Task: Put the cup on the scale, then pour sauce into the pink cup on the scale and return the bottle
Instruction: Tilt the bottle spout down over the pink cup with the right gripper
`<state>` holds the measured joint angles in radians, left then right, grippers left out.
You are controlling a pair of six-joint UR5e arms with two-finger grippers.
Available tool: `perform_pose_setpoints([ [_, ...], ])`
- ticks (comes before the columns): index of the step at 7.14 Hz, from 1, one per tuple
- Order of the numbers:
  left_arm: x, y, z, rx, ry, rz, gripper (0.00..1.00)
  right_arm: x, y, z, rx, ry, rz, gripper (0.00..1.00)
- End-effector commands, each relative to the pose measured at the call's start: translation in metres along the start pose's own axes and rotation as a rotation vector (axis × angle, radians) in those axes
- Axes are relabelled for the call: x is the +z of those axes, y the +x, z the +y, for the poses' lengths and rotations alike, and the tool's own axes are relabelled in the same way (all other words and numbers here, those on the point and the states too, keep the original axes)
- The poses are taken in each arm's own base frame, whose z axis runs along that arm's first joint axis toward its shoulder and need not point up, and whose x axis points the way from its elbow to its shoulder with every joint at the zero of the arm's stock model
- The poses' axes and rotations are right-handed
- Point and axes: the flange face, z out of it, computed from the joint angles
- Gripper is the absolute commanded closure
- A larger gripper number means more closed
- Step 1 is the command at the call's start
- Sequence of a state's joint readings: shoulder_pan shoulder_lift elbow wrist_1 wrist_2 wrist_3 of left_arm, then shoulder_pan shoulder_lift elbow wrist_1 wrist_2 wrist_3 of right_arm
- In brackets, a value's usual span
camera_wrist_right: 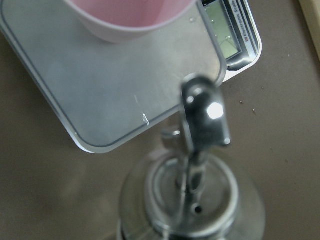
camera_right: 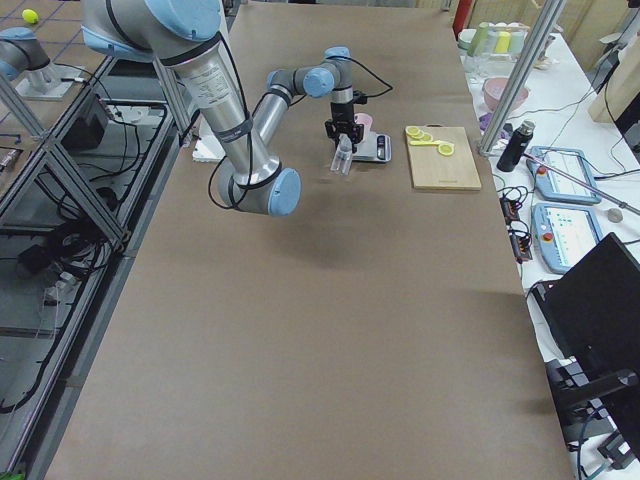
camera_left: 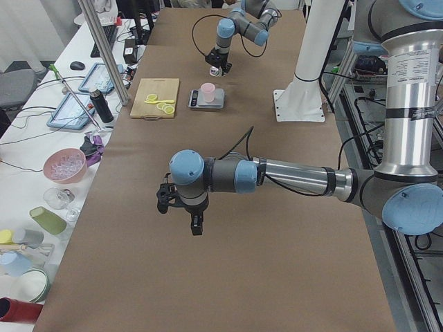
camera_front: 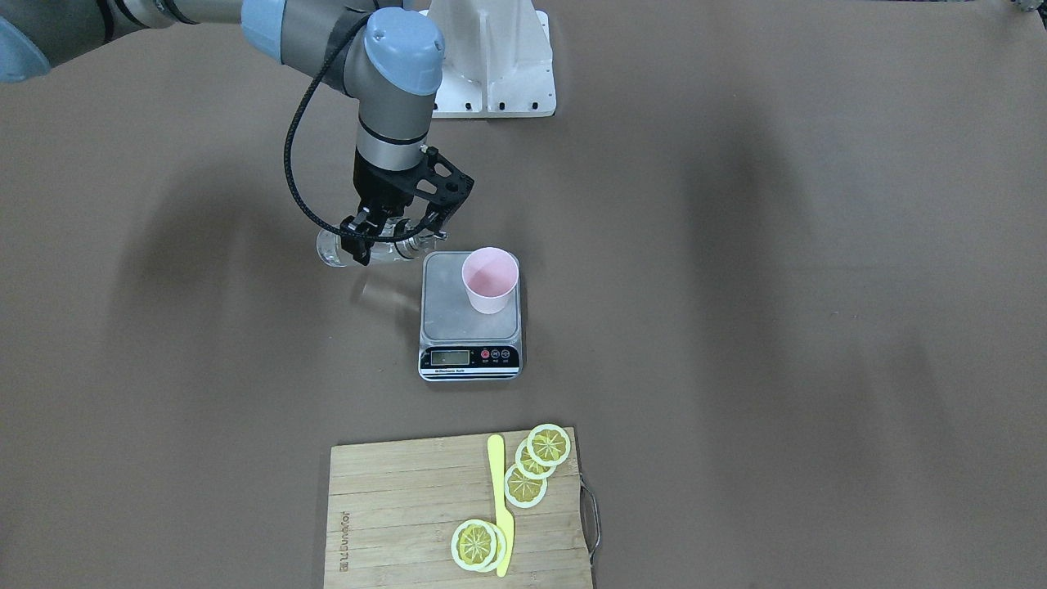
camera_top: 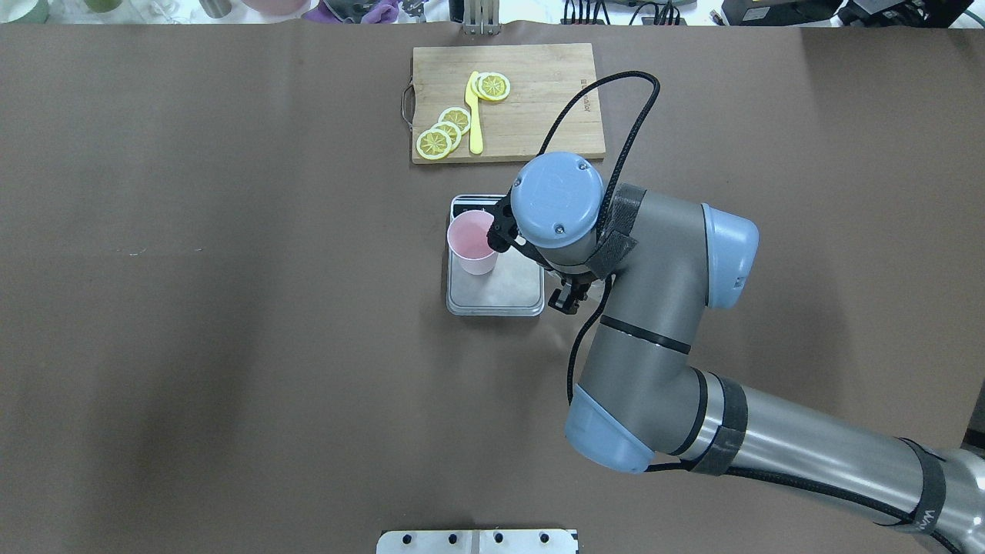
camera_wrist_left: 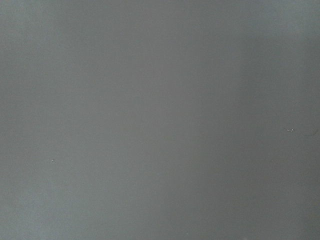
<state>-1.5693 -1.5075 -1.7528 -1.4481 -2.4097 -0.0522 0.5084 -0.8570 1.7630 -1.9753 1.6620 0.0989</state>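
Observation:
The pink cup [camera_front: 489, 280] stands upright on the back corner of the scale [camera_front: 458, 323], on the scale's silver platform [camera_wrist_right: 115, 95]. My right gripper [camera_front: 380, 244] is shut on the clear bottle [camera_front: 331, 247], which is held tilted just beside the scale. The bottle's metal pourer cap [camera_wrist_right: 202, 115] points toward the platform's edge, short of the cup [camera_wrist_right: 130, 17]. No stream of sauce is visible. My left gripper [camera_left: 180, 207] hovers over bare table far from the scale. It appears only in the exterior left view, so I cannot tell whether it is open or shut.
A wooden cutting board [camera_front: 393, 515] with lemon slices [camera_front: 523, 484] and a yellow knife [camera_front: 499, 499] lies beyond the scale. The white arm mount [camera_front: 495, 74] stands at the table's robot side. Bowls and cups [camera_left: 64, 164] line a side bench.

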Motion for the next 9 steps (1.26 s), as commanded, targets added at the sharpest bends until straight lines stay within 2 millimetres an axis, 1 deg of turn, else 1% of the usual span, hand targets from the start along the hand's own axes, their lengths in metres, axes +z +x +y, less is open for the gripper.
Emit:
perform_pose_setpoints([
  [1, 0.001, -0.004, 0.005, -0.008, -0.003, 0.000, 0.03, 0.003, 0.002, 0.002, 0.001, -0.030, 0.020, 1.00],
  [2, 0.003, -0.007, 0.009, -0.014, -0.006, 0.000, 0.03, 0.004, 0.005, 0.002, 0.006, -0.033, 0.023, 1.00],
  [4, 0.004, -0.009, 0.009, -0.015, -0.007, -0.005, 0.03, 0.007, 0.013, -0.004, 0.017, -0.054, 0.045, 1.00],
  [6, 0.003, -0.008, 0.010, -0.015, -0.005, -0.003, 0.03, -0.003, 0.017, -0.023, 0.023, -0.046, 0.050, 1.00],
  [8, 0.003, -0.008, 0.010, -0.015, -0.005, -0.003, 0.03, -0.010, 0.020, -0.034, 0.028, -0.041, 0.052, 1.00],
  [9, 0.002, -0.008, 0.010, -0.014, -0.004, -0.003, 0.03, -0.010, 0.022, -0.036, 0.025, -0.046, 0.053, 1.00],
])
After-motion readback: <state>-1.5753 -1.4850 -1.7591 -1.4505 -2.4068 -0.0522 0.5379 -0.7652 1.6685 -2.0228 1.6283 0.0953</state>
